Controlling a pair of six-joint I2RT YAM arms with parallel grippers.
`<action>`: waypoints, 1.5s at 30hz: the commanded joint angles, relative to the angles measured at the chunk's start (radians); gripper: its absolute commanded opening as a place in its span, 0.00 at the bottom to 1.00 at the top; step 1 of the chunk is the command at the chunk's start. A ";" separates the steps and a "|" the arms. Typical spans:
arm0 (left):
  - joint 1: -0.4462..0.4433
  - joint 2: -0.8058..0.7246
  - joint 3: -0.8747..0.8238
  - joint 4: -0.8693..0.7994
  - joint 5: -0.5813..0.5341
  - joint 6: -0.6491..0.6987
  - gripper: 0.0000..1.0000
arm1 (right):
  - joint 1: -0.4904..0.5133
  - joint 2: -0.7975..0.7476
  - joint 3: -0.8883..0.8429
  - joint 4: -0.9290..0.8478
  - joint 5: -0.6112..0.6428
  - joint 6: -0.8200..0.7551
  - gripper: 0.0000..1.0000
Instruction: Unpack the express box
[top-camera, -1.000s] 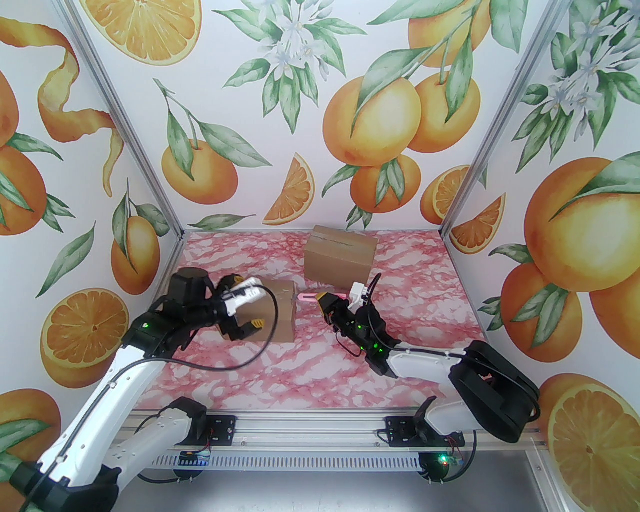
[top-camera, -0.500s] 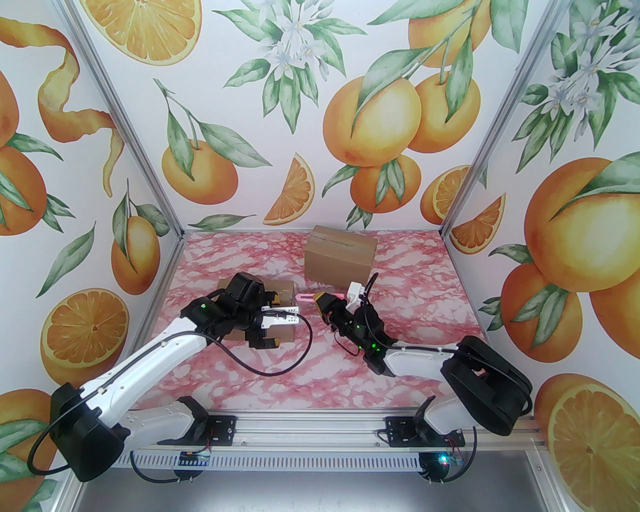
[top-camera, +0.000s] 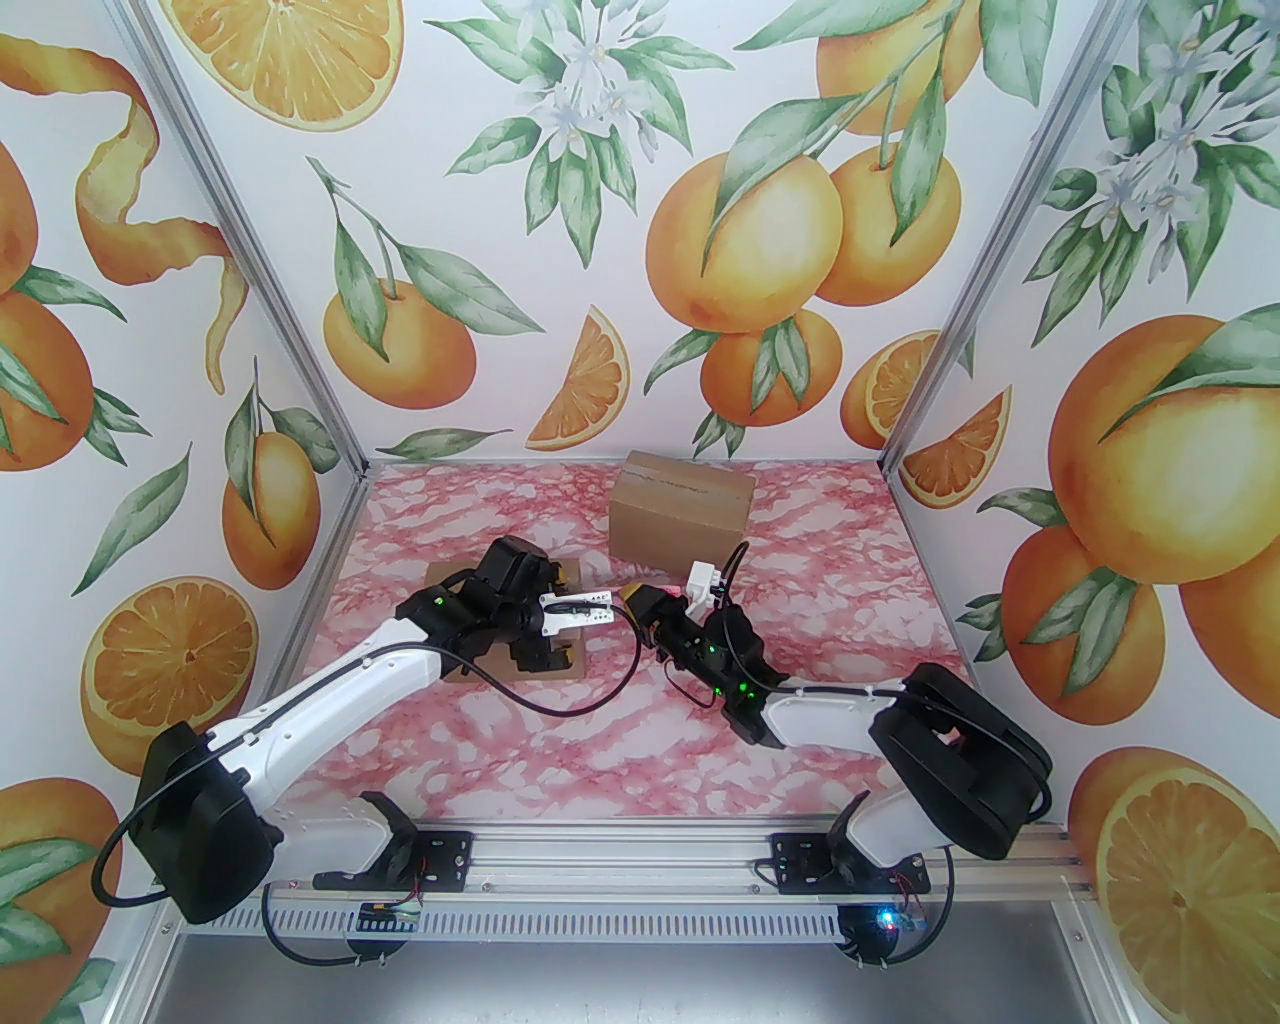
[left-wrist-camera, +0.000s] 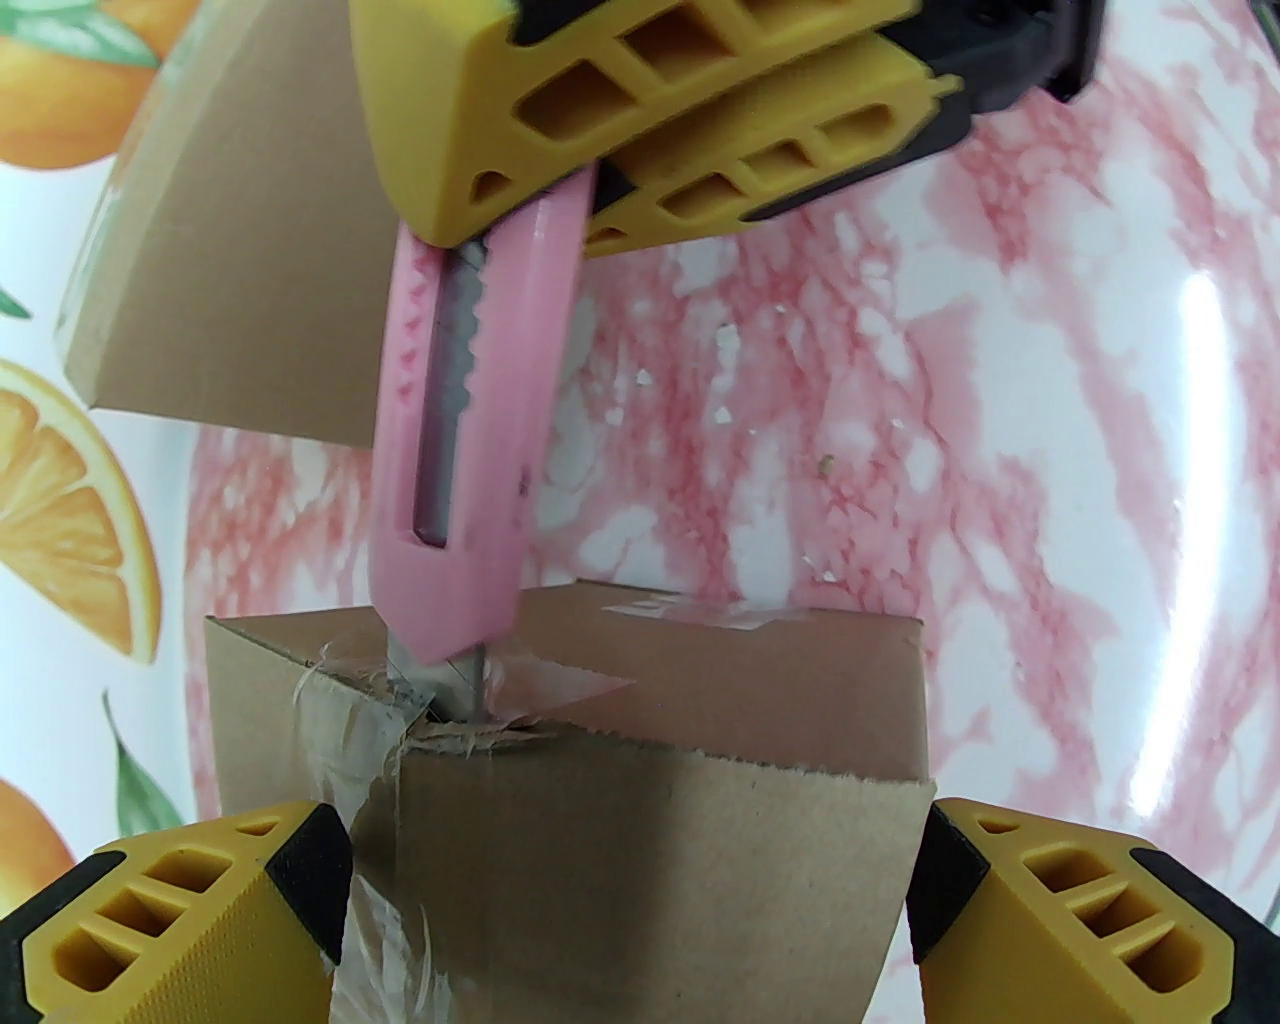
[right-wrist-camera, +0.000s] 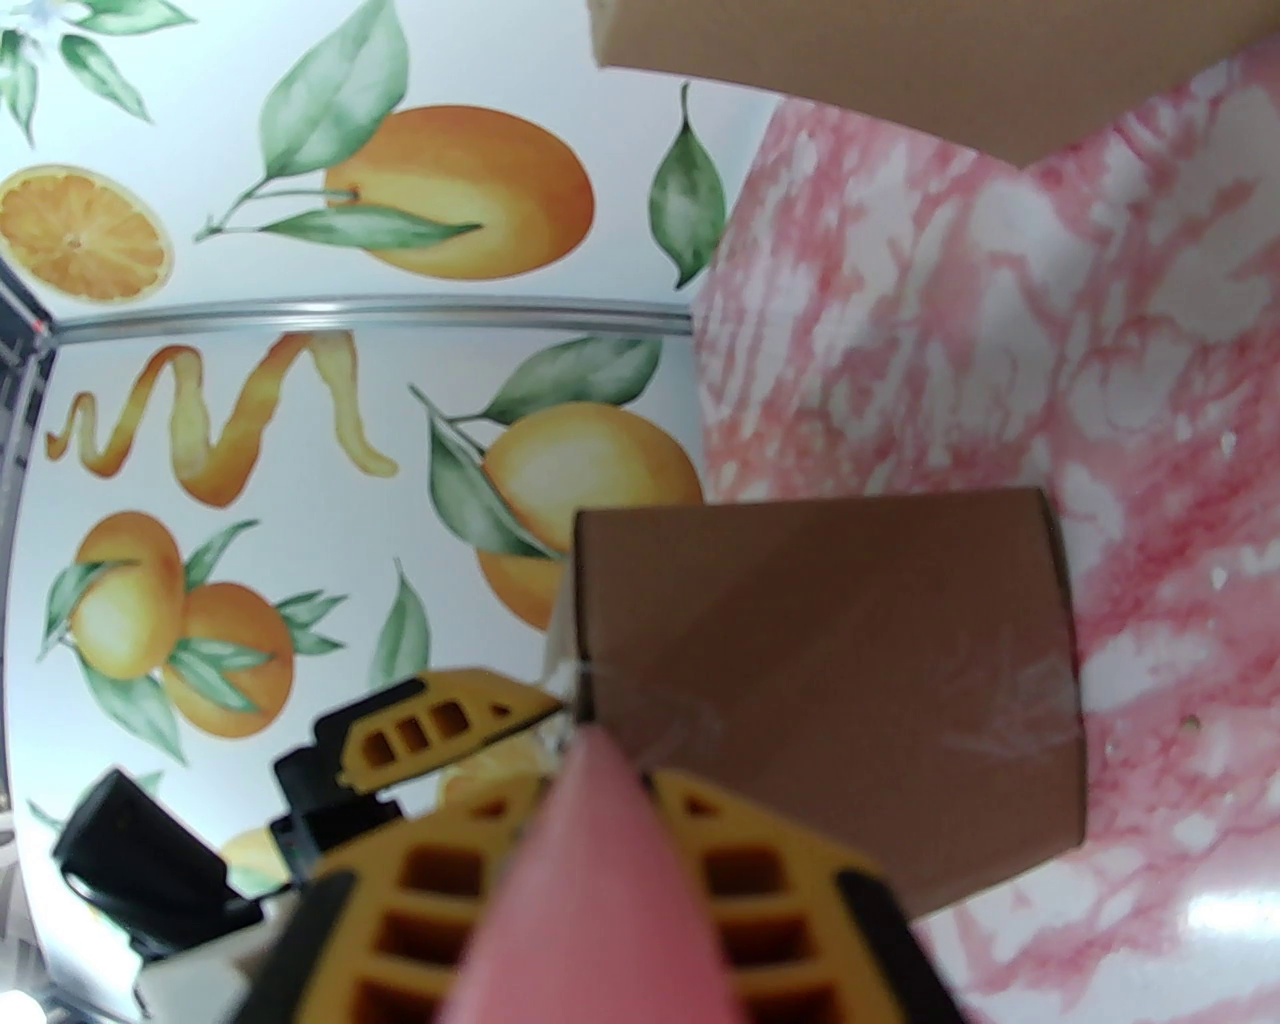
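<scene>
1. Progress check: the cut looks barely started. The blade tip of the pink knife (left-wrist-camera: 520, 400) sits right on the taped edge of the box (left-wrist-camera: 640, 860). The clear tape (left-wrist-camera: 560, 690) there is frayed and torn, with ragged cardboard fibres showing.
2. What's left, as far as I can judge: slit the rest of the seam, fold the flaps open and lift out whatever's inside. No flap is up and nothing is out. The second box (top-camera: 680, 510) at the back of the counter (top-camera: 600, 740) looks fully sealed.
3. My right jaws are clamped tight on the knife's handle end.
4. My left jaws are spread wide, one on each side of the box, with the pads (left-wrist-camera: 310, 870) right at its sides. I honestly can't tell if I'm squeezing it or just framing it.
5. Where the box is: flat on the counter, left of centre, under my left wrist and well apart from the back one.
6. Which way it points: from the top view its long axis seems to run left-right across the counter, and the taped end faces right, toward the knife.
7. The knife's long axis runs from my right jaws toward the left, tilted down, tip on that end's top edge.
</scene>
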 joint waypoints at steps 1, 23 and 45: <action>0.002 0.015 -0.004 0.098 -0.052 -0.050 0.95 | 0.003 -0.008 0.028 -0.009 -0.060 0.001 0.00; 0.044 -0.189 -0.026 -0.131 0.277 0.024 0.96 | -0.067 -0.253 -0.017 -0.285 0.084 -0.181 0.00; 0.073 -0.244 0.033 -0.248 0.346 0.064 0.72 | -0.174 -0.354 0.124 -0.734 0.111 -0.515 0.00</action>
